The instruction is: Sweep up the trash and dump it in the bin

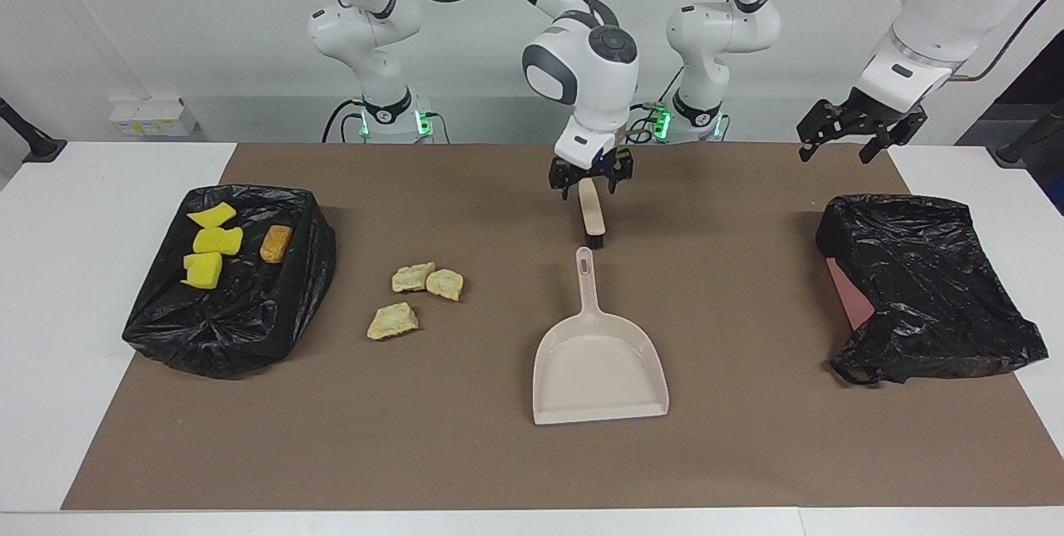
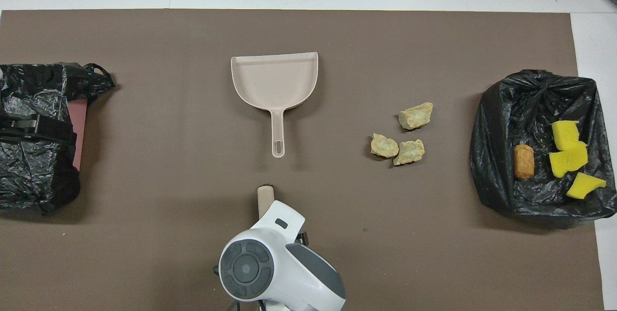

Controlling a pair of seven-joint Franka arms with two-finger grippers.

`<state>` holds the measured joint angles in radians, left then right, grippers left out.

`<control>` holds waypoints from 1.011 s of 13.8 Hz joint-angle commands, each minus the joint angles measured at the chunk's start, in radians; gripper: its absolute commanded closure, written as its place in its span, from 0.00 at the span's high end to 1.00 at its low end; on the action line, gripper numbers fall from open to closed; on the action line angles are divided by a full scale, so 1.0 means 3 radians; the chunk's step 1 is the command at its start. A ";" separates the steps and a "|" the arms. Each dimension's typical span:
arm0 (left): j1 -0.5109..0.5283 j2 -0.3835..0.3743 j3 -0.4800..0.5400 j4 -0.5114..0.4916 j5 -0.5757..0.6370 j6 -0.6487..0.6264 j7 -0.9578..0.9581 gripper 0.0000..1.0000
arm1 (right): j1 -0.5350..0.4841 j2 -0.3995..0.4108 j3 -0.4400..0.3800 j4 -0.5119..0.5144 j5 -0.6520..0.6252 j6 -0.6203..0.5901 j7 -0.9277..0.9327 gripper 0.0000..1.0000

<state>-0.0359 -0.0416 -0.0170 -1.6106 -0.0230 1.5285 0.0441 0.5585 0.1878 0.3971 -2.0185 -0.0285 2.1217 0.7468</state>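
Facing view: you see two bag-lined bins.
Bin (image 1: 241, 328), frame left: holds yellow chunks (image 1: 212, 249) and an orange one (image 1: 276, 243).
Dustpan (image 1: 600, 366): centre, handle toward the brush (image 1: 591, 216).
Right gripper (image 1: 590, 176): over the brush's handle; open, not holding it.
Left gripper (image 1: 860, 130): waits upper right, fingers spread.
Tan trash (image 1: 415, 277): lower left of the right gripper, between bin and dustpan.

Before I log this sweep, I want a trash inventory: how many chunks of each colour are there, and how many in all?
Yellow chunks: 3, on the black bag toward the right arm's end.
Orange-brown chunk: 1, on that same bag.
Pale tan chunks: 3, on the brown mat beside that bag.
Total: 7
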 commanded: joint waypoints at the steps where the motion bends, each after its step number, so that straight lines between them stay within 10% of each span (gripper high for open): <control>1: -0.0034 0.0006 0.0016 -0.0016 0.0021 0.0095 0.0042 1.00 | 0.0040 -0.0156 -0.0015 -0.0318 0.0207 0.0163 -0.0035 1.00; 9: -0.0279 0.0246 0.0000 -0.0061 -0.0031 0.0544 0.0011 1.00 | 0.0220 -0.0186 -0.0015 -0.0456 0.0361 0.0352 -0.0050 0.98; 13: -0.0519 0.0409 0.0000 -0.0097 -0.0031 0.0754 -0.0407 1.00 | 0.0220 -0.0186 -0.0015 -0.0451 0.0361 0.0352 -0.0025 0.06; 14: -0.0560 0.0440 0.0000 -0.0097 -0.0031 0.0790 -0.0428 1.00 | 0.0220 -0.0176 -0.0015 -0.0436 0.0361 0.0352 -0.0020 0.00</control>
<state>-0.1706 0.0778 -0.0299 -1.6215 -0.0276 1.7249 -0.0490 0.6272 0.1566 0.3946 -2.1270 0.0559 2.2032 0.7460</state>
